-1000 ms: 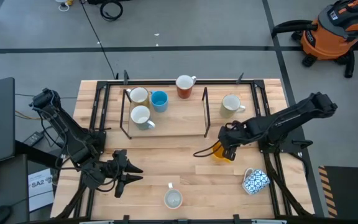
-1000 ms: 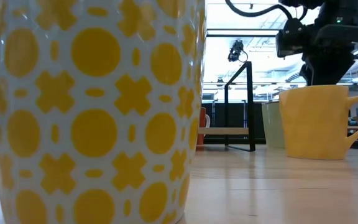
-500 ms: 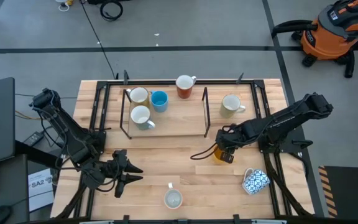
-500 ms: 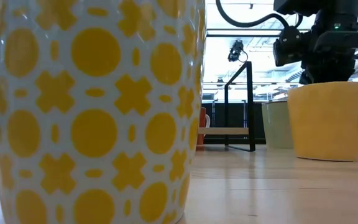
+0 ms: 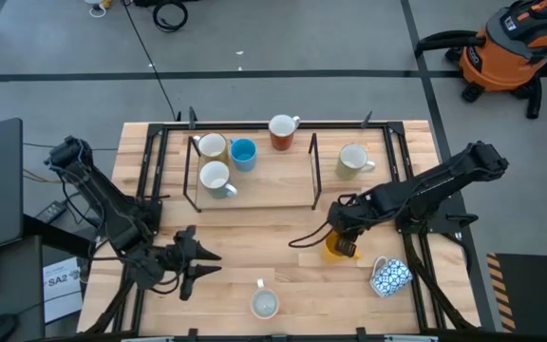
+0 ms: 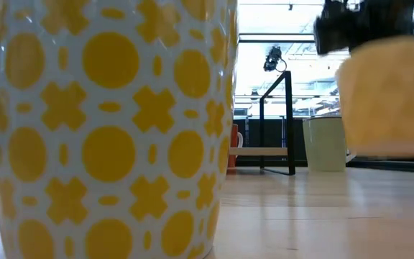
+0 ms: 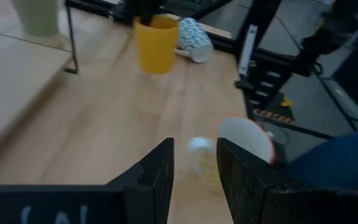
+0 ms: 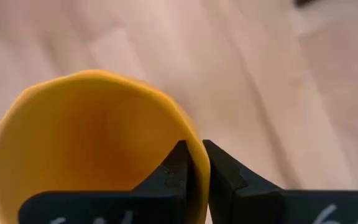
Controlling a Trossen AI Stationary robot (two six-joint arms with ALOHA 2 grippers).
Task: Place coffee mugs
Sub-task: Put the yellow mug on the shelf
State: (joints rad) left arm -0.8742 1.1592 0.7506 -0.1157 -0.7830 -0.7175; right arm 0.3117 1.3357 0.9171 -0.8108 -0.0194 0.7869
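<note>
The plain orange-yellow ceramic mug (image 5: 336, 248) hangs clear of the light wooden table (image 5: 254, 252), its base above the boards in the low view (image 6: 390, 101). The right gripper (image 8: 193, 163) has its two dark fingers pinched on the mug's rim, one inside and one outside the wall (the gap between them is only the wall's thickness). From above, this mug sits right of the table's middle, just in front of the black metal-framed rack (image 5: 313, 171) with its wooden shelf.

Near it toward the front right corner lies a blue-and-white patterned mug (image 5: 390, 275), tipped on its side. A white mug with yellow dots and crosses (image 5: 265, 303) stands at the front edge, filling the low view (image 6: 110, 129). On the rack's shelf are two cream mugs (image 5: 211, 145) (image 5: 216, 178) and a blue mug (image 5: 243, 153); a red-brown mug (image 5: 281, 131) stands at the back edge, and a pale cream-green mug (image 5: 353, 160) right of the rack.

The left gripper (image 5: 198, 266) waits over the front left of the table, fingers parted and holding nothing.
</note>
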